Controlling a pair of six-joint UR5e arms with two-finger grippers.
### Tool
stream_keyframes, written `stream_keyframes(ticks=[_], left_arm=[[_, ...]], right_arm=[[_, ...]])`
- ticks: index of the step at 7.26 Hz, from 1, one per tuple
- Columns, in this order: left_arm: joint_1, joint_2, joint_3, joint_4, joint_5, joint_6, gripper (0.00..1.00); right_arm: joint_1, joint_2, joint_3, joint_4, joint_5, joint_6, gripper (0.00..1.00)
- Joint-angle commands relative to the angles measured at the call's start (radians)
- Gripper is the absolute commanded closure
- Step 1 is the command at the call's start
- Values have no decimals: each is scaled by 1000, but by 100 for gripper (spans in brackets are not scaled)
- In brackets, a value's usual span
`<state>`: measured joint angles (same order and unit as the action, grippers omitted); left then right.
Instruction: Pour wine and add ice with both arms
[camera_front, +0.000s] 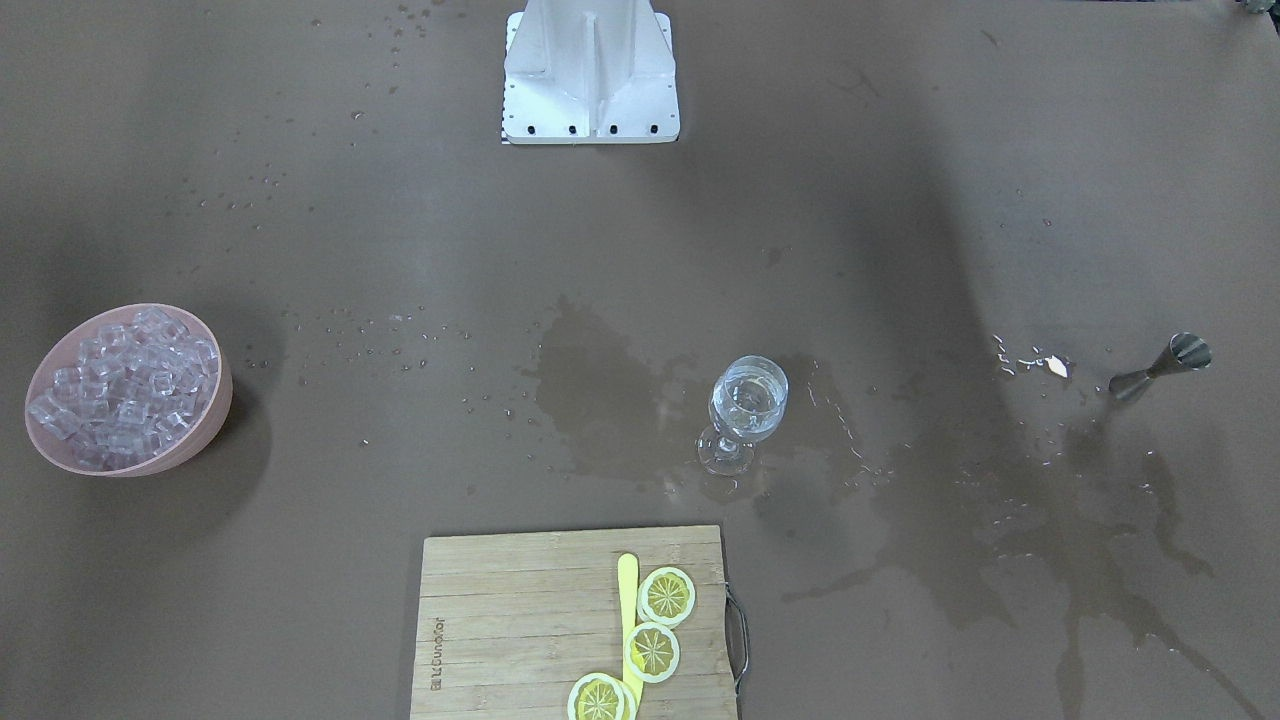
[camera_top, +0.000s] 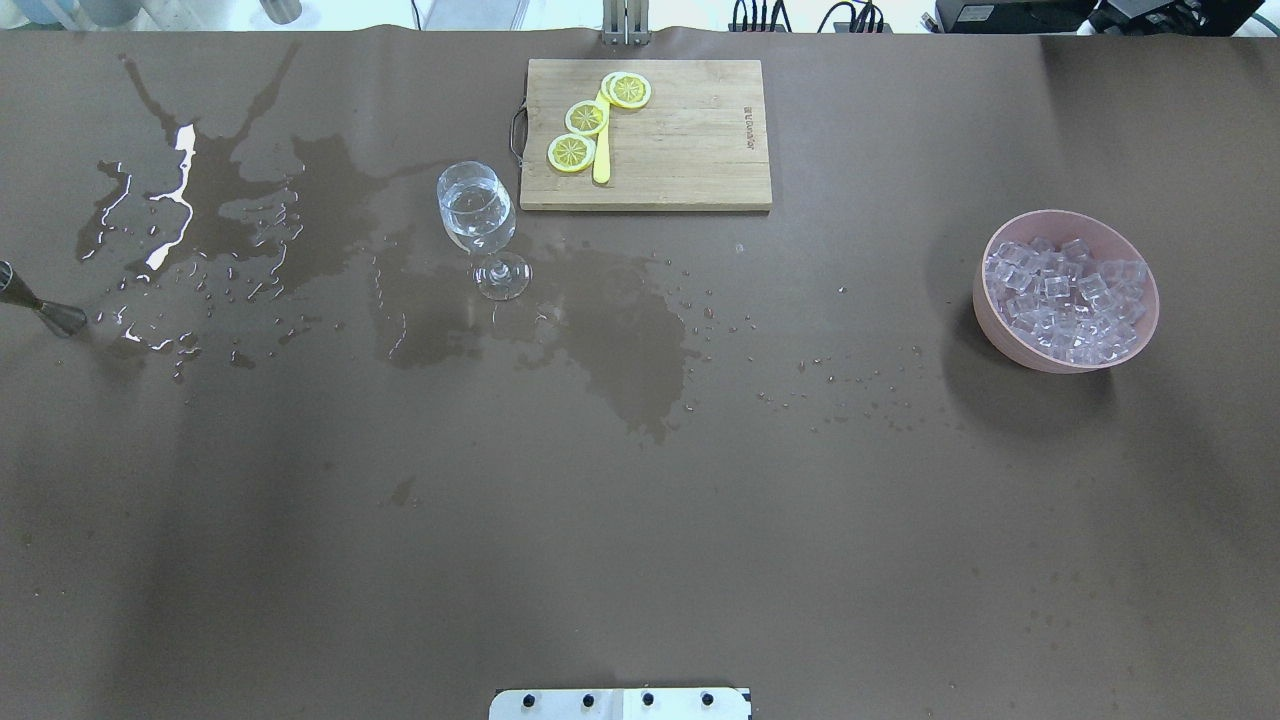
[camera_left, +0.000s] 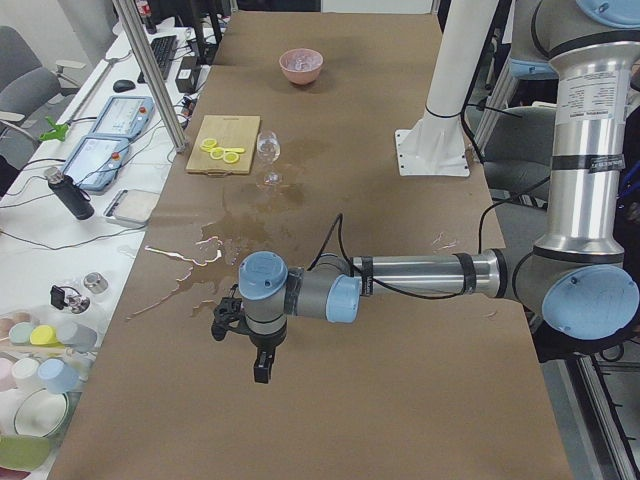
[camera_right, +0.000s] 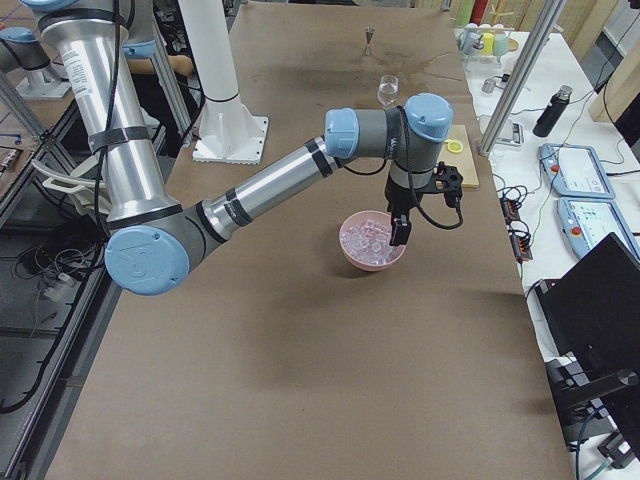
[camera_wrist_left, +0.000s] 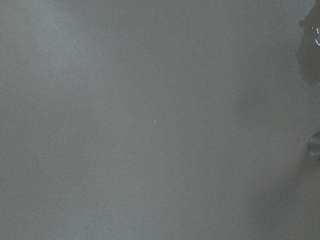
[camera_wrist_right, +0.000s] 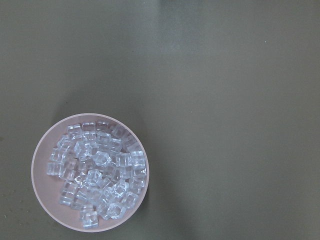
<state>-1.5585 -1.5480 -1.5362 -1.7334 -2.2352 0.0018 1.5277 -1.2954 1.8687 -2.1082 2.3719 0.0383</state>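
A wine glass (camera_front: 748, 400) (camera_top: 477, 212) stands upright on the brown table with a little clear wine in its bowl. Ice cubes (camera_front: 125, 385) (camera_top: 1065, 295) (camera_wrist_right: 95, 170) fill a pink bowl (camera_front: 195, 448) (camera_top: 1000, 335). Only the side views show the arms. The near left arm (camera_left: 400, 275) reaches over the table's left end, its left gripper (camera_left: 260, 370) pointing down above bare paper. The right arm (camera_right: 270, 180) holds the right gripper (camera_right: 400, 232) high above the ice bowl (camera_right: 372, 262). I cannot tell whether either gripper is open or shut.
A steel jigger (camera_front: 1160, 367) (camera_top: 40, 305) stands at the robot's far left beside wet spill patches (camera_top: 230, 200). A wooden cutting board (camera_top: 680, 140) with lemon slices (camera_top: 587, 117) and a yellow knife lies behind the glass. The white stand (camera_front: 590, 75) sits at the robot's edge.
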Motion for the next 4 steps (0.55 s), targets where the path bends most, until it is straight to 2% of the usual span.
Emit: stream_keyframes(ticks=[1,3,4], left_arm=[[0,-1,-5,2,2,-3,2],[0,2,-12,-9,9,-39,2],[0,23,-5,-75,25,-40,2]], right_arm=[[0,-16,-5,2,-5,-6,0],[-1,-9,-6,4,-2,-5,0],[-1,-7,1,2,-2,-5,0]])
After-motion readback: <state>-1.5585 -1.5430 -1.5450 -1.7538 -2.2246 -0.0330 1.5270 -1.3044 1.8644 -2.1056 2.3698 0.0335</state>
